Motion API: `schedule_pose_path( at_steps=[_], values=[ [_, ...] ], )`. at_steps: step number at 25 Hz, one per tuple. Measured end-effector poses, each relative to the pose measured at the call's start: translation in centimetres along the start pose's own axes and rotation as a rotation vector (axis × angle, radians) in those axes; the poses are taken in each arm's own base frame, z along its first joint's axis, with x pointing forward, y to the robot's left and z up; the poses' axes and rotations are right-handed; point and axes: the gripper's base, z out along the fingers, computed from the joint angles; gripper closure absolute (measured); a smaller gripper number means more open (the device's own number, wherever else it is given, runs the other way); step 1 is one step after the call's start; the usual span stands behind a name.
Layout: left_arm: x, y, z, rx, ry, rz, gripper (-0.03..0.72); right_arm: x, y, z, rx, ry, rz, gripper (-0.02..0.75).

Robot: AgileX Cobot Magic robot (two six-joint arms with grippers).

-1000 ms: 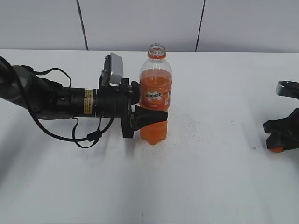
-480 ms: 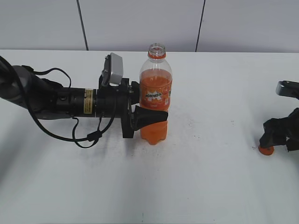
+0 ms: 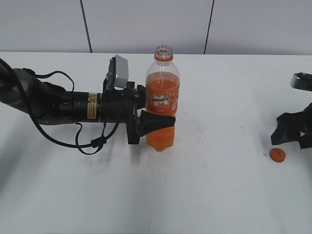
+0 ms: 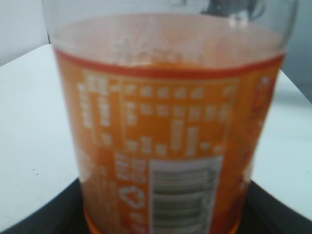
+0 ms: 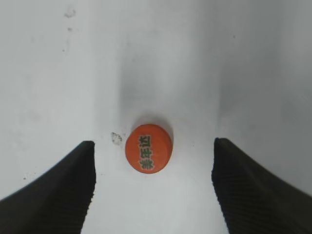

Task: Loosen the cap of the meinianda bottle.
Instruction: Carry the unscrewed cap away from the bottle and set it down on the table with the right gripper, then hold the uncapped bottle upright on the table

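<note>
In the exterior view my left gripper (image 3: 158,123) is clamped on the meinianda bottle (image 3: 162,100) at frame center; the bottle stands upright, its mouth uncovered. The cap (image 3: 277,154) lies on the table (image 3: 219,195) at the right edge, below my right gripper (image 3: 294,130).

Left wrist view: the bottle fills the frame between my fingers (image 4: 39,214).

Right wrist view: my fingers (image 5: 58,190) are spread wide, the cap lying free between them.

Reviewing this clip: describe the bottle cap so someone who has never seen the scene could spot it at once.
Start at the white table and go to its far right side, well away from the bottle. Just below the open right tool lies the cap, flat on the table, the only small orange disc there.
</note>
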Motion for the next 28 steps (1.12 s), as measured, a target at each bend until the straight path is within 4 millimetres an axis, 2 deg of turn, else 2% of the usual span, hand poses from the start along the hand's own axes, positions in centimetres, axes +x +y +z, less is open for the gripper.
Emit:
schedule_pose_path(
  at_steps=[4, 13, 28],
  values=[
    [0.0, 0.0, 0.0, 0.001, -0.002, 0.0, 0.259, -0.4, 0.4, -1.8, -0.009, -0.039, -0.004, 0.183],
    [-0.2, 0.0, 0.0, -0.001, -0.023, -0.005, 0.123, -0.8, 1.1, -5.1, -0.01, -0.132, -0.023, 0.182],
    [-0.8, 0.3, -0.1, -0.029, -0.046, -0.032, 0.092, -0.4, 1.5, -5.9, -0.032, -0.097, -0.041, 0.182]
  ],
)
